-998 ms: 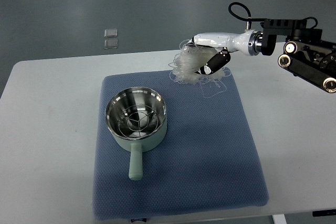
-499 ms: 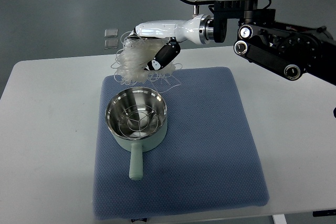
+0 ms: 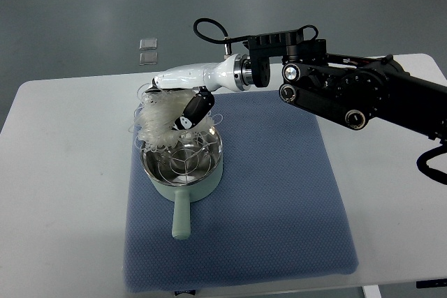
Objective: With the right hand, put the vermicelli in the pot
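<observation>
The right hand (image 3: 183, 102), fingers pinching the vermicelli (image 3: 155, 120), has swung from beyond the pot (image 3: 183, 162) to over its far-left rim, so release looks next.

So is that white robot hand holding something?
Yes: the right hand grips a tangled bundle of vermicelli by its upper right side, over the pot.

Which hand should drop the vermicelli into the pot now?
Right. The right hand already grips the vermicelli at the far-left rim of the pot, so it likely needs only a short move. No left arm is in view.
</observation>
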Motion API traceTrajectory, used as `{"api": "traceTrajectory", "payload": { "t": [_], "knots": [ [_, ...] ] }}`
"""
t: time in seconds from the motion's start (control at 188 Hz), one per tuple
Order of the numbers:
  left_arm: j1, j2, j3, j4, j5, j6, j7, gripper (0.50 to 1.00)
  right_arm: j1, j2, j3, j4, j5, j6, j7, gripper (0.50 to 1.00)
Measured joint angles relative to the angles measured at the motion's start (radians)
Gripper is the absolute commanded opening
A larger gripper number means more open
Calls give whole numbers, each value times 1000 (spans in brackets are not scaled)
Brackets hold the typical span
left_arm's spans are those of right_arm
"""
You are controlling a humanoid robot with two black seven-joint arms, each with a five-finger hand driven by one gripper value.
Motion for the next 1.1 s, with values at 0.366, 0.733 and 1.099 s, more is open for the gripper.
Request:
{"api": "traceTrajectory", "payload": {
  "t": [0.366, 0.733, 1.099],
  "knots": [
    [0, 0, 0, 0, 0, 0, 0, 1000, -17, 7, -7, -8, 9, -3, 0, 913],
    [0, 0, 0, 0, 0, 0, 0, 1000, -27, -11, 4, -8, 13, -4, 0, 913],
    [0, 0, 0, 0, 0, 0, 0, 1000, -82, -125, 120, -8, 365, 43, -29, 913]
  ]
}}
